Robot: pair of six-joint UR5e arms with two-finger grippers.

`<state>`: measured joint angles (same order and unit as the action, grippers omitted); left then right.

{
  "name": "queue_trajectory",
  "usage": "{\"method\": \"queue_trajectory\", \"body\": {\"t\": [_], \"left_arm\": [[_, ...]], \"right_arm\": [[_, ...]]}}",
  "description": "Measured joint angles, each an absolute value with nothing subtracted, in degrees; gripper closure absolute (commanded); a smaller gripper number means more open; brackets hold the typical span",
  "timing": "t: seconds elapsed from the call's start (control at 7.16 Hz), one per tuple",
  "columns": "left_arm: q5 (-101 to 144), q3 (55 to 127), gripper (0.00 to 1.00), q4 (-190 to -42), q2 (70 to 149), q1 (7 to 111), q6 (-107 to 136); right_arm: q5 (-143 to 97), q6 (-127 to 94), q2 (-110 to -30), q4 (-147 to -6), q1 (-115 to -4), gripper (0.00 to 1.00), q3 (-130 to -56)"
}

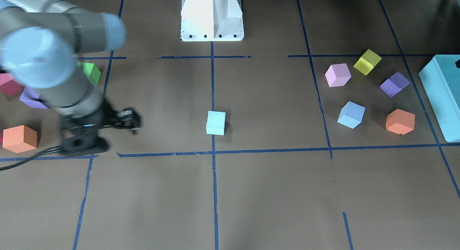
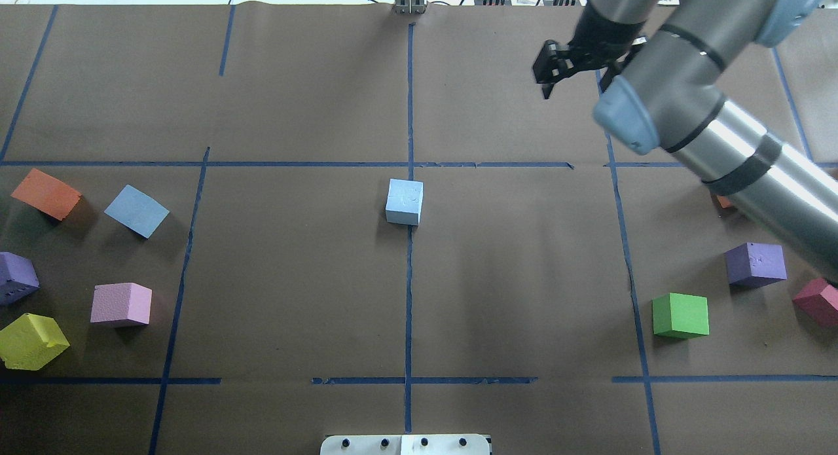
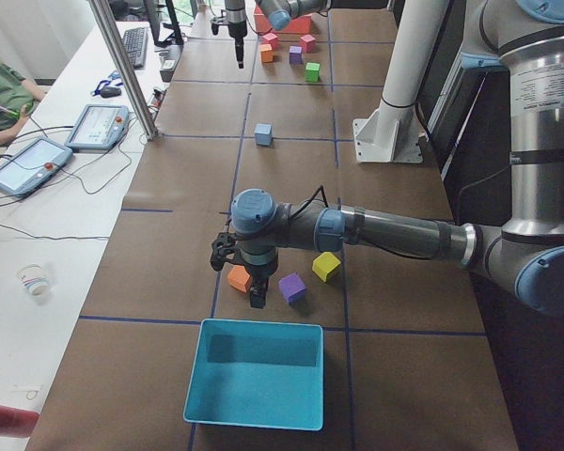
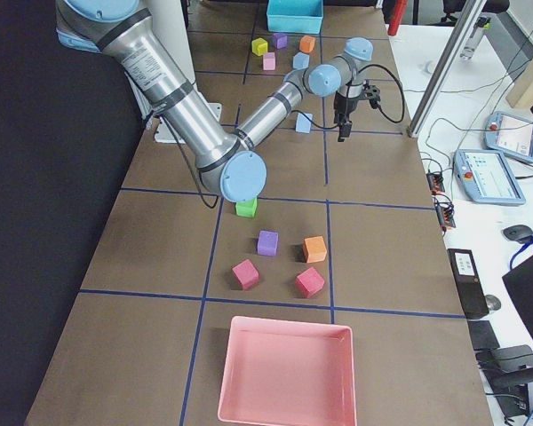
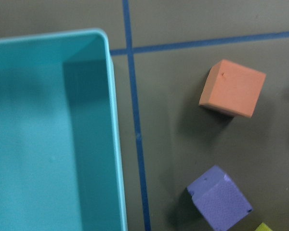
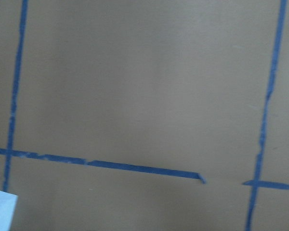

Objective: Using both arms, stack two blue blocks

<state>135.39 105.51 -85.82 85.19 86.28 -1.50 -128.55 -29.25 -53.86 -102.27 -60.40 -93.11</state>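
Observation:
One pale blue block stands alone at the table's centre on a tape line; it also shows in the overhead view. The second blue block lies among coloured cubes on my left side, and shows in the overhead view too. My right gripper hangs empty above bare table, beyond and right of the centre block; its fingers read as one dark cluster. My left gripper shows only in the exterior left view, high over the table by the orange cube near the teal box. I cannot tell whether it is open.
Pink, yellow, purple and orange cubes surround the second blue block. Green, purple and red cubes lie on the right side. A pink tray sits at the right end. The white pedestal stands at the robot's base.

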Motion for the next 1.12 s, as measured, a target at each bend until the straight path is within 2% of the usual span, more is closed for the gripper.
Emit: {"method": "queue_trajectory", "body": {"t": [0.42,0.7,1.12], "left_arm": [[137.5,105.8,0.00,-87.6,89.0,85.2,1.8],[137.9,106.1,0.00,-96.1,89.2,80.2,7.2],[136.1,105.9,0.00,-100.9,92.4,69.5,18.2]], "right_arm": [[-132.6,5.1,-73.3,-101.8,-75.7,0.01,-96.8],[-133.5,21.6,-85.2,-101.5,-85.3,0.01,-97.4],[-134.8,22.5,-95.5,-100.9,-91.7,0.01,-102.4]]}}
